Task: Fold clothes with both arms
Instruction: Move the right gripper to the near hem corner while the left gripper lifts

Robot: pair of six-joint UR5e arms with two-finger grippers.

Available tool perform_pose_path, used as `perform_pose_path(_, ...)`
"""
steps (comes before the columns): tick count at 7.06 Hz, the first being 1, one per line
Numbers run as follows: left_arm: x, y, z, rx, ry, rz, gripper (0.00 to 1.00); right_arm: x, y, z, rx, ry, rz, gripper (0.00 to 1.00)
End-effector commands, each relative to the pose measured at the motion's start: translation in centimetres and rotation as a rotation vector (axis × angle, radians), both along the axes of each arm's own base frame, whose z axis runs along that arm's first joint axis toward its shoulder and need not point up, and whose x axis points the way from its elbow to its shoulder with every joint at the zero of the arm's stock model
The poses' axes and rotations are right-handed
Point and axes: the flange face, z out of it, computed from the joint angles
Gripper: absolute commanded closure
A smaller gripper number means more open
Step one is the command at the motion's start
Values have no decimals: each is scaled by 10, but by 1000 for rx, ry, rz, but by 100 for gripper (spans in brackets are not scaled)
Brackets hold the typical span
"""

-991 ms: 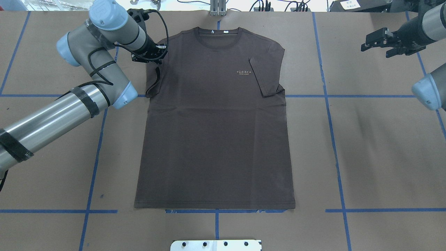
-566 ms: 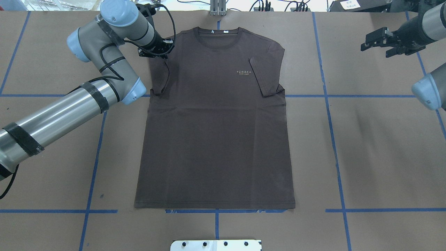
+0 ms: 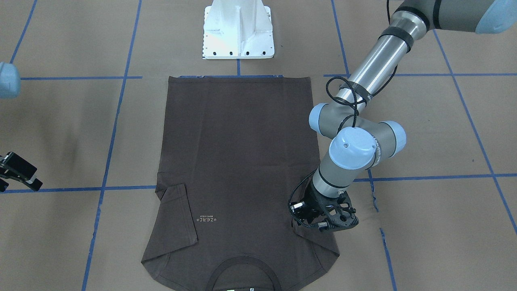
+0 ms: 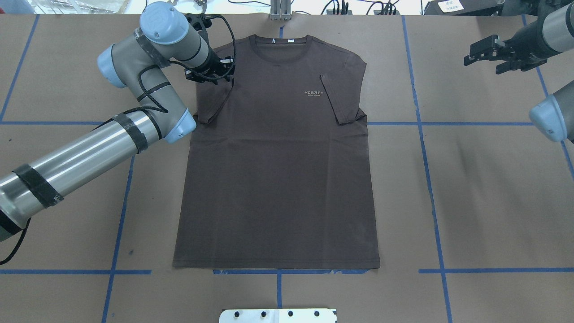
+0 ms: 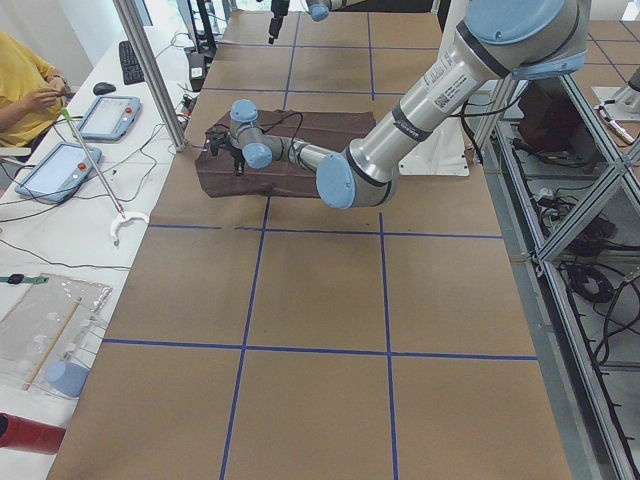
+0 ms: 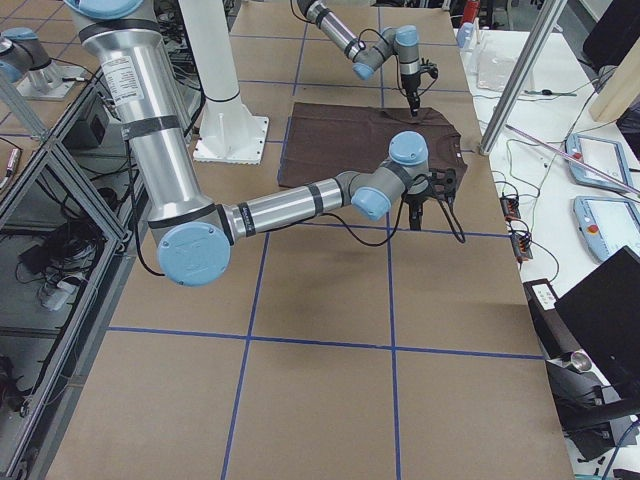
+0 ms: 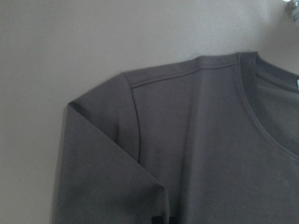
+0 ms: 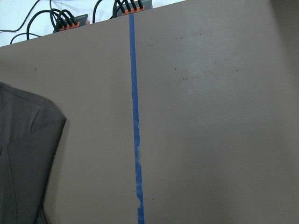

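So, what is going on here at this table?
A two-armed robot is folding a dark T-shirt that lies flat on the brown table. The left arm is opening its fingers on the shirt's sleeve near the shoulder and leaves it turned inward over the chest. The other sleeve already lies folded in. The right arm's fingers hang open off to the side, holding nothing.

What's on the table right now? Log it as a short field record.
garment: dark brown T-shirt, flat, front up, collar away from the robot
sleeves: left-side sleeve and right-side sleeve both folded onto the chest
left claw: over the shirt by the left-side sleeve; grip unclear
right claw: open, empty, over bare table
body fold: not started
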Motion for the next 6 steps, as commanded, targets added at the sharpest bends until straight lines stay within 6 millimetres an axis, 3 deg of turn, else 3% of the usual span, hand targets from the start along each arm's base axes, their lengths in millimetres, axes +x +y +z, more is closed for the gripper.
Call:
perform_pose_path(1, -18, 21, -29, -36, 87, -52, 21, -32, 1, -26, -56, -34, 58, 0)
perform_pose_path(2, -37, 59, -24, -56, 148, -67, 21, -63, 18, -48, -58, -35, 114, 0)
perform_pose_path(3, -52, 97, -11, -65, 180, -60, 20, -80, 43, -57, -111, -69, 145, 0)
perform_pose_path(4, -75, 122, -4, -135, 230, -104, 20, -87, 90, -64, -165, -114, 135, 0)
perform_pose_path(5, -77, 153, -19, -163, 280, -96, 20, -100, 143, -65, -213, -134, 96, 0)
perform_pose_path(6, -71, 187, -21, -181, 276, -53, 23, -134, 180, -73, -310, -165, 105, 1)
